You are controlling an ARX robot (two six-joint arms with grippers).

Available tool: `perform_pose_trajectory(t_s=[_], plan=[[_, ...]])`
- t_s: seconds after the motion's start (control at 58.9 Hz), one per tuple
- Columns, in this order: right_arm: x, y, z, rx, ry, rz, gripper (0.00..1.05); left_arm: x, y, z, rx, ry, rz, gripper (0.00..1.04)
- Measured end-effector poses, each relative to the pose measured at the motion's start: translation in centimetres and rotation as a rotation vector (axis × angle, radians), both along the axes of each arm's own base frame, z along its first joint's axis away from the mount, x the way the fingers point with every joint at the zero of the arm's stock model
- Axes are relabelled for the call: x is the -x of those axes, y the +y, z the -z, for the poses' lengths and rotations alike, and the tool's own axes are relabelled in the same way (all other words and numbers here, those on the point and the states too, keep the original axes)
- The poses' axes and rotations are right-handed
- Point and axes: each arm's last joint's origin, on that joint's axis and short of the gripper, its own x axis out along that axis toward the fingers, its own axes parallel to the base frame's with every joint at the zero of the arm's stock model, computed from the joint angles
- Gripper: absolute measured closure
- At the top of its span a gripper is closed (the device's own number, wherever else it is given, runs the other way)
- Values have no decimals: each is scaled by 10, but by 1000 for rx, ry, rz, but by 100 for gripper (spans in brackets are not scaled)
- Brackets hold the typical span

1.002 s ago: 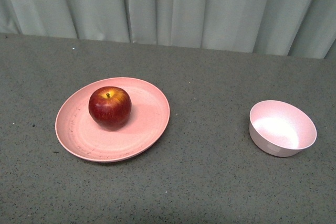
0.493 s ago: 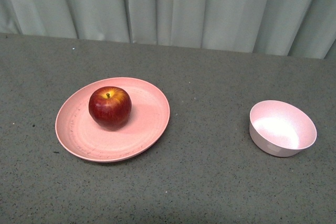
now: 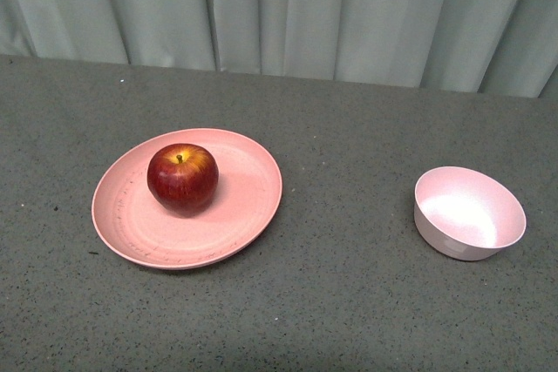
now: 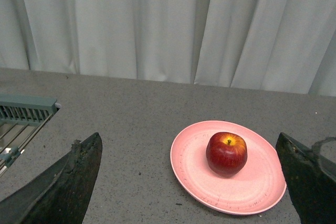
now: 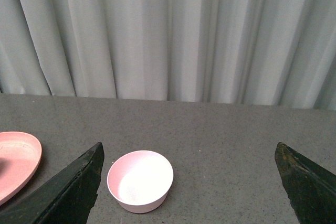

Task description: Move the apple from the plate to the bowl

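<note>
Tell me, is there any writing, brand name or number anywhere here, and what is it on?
None to read. The apple, plate, bowl, table and curtain are all plain, and so is the metal rack seen in the left wrist view.

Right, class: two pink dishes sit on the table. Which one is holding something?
The wide salmon plate: the apple sits on it. The small, deep bowl off to its side is empty.
</note>
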Motion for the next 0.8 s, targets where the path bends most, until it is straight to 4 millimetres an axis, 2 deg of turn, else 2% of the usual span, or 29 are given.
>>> perform_pose_trajectory(t_s=[0.73, 0.798], plan=[[0, 0, 0, 0, 0, 0, 9, 0, 0, 0, 0, 0, 0, 7], [-1, 0, 2, 30, 53, 83, 9, 0, 0, 0, 0, 0, 0, 7]])
